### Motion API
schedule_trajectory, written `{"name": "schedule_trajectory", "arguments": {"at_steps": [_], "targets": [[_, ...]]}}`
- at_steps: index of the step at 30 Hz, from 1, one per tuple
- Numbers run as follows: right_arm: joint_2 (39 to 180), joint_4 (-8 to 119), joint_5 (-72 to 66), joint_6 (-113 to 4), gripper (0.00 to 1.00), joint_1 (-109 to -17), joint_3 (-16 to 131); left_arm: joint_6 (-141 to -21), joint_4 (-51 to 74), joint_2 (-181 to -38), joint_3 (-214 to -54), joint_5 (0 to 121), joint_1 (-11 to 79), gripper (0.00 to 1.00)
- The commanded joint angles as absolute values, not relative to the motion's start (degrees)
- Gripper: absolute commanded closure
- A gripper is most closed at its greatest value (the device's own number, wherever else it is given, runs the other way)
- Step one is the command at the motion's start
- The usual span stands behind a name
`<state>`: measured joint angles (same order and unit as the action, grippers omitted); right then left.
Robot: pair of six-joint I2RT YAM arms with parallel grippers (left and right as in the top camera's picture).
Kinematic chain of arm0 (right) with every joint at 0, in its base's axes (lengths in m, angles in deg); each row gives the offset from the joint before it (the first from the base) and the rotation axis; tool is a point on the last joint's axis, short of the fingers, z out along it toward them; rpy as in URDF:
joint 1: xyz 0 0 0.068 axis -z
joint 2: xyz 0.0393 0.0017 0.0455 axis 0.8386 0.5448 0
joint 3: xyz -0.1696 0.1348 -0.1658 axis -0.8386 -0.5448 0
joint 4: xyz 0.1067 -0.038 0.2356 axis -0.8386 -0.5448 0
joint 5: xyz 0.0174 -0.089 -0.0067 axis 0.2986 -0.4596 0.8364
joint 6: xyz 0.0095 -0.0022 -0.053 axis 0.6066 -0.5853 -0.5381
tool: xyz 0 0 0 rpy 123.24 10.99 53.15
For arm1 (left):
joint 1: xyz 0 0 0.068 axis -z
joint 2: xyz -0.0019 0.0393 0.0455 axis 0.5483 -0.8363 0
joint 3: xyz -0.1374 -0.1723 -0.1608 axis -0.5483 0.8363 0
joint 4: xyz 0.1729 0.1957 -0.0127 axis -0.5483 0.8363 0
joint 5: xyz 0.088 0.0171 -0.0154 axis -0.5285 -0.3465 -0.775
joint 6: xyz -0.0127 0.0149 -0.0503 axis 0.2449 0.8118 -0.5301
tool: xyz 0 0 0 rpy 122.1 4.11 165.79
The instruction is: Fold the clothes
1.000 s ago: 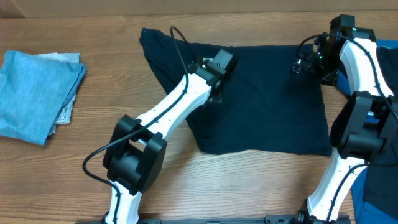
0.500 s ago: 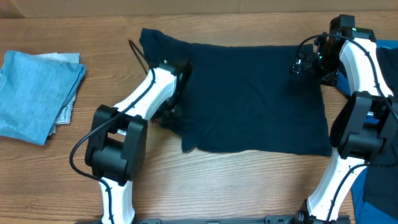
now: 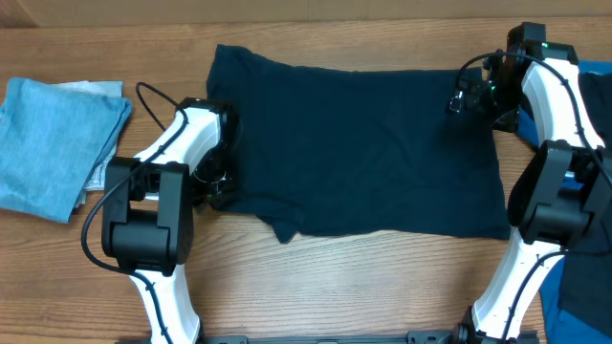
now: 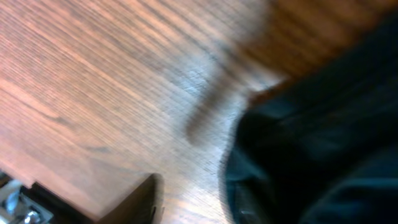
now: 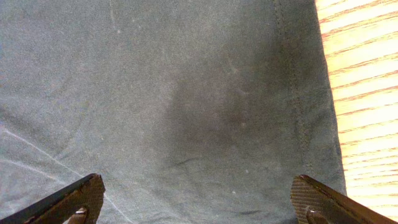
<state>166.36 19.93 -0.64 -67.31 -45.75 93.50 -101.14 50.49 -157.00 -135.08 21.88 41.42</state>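
A wooden table (image 3: 316,287) fills almost the whole overhead view, mid-brown with fine grain running left to right. Along its far side lies a paler tan band (image 3: 287,14), set off from the top by a thin straight line. In the left wrist view the same wood is blurred, its grain running on a slant, and the table's edge cuts across the lower left corner. Below that edge sits a dark block (image 4: 134,202) and, in the very corner, a small shiny metal piece (image 4: 15,202), too blurred to identify. The right wrist view shows a strip of lighter, orange-toned grain down its right side.
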Motion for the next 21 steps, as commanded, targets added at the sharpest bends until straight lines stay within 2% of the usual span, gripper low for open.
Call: {"name": "schedule_trajectory", "arguments": {"at_steps": [1, 5, 12, 17, 19, 20, 21], "targets": [[163.96, 19.97, 0.08, -67.74, 0.00, -45.77, 94.97, -99.02, 51.80, -156.65, -134.81, 22.04, 40.50, 0.00], [163.96, 19.97, 0.08, -67.74, 0.00, -45.77, 94.97, -98.89, 53.31, -155.86, -135.10, 20.51, 38.22, 0.00], [163.96, 19.97, 0.08, -67.74, 0.00, -45.35, 94.97, -99.74, 53.94, -146.14, -135.73, 14.26, 33.37, 0.00], [163.96, 19.97, 0.08, -67.74, 0.00, -45.35, 94.97, -99.76, 54.58, -145.57, -135.71, 12.90, 32.41, 0.00], [163.96, 19.97, 0.08, -67.74, 0.00, -45.35, 94.97, -98.45, 53.38, -145.39, -135.80, 15.68, 32.61, 0.05], [163.96, 19.97, 0.08, -67.74, 0.00, -45.35, 94.97, -95.37, 52.35, -145.37, -136.28, 18.54, 32.85, 0.11], [163.96, 19.97, 0.08, -67.74, 0.00, -45.35, 94.97, -90.52, 50.97, -145.37, -137.24, 22.37, 33.28, 0.24]]}}
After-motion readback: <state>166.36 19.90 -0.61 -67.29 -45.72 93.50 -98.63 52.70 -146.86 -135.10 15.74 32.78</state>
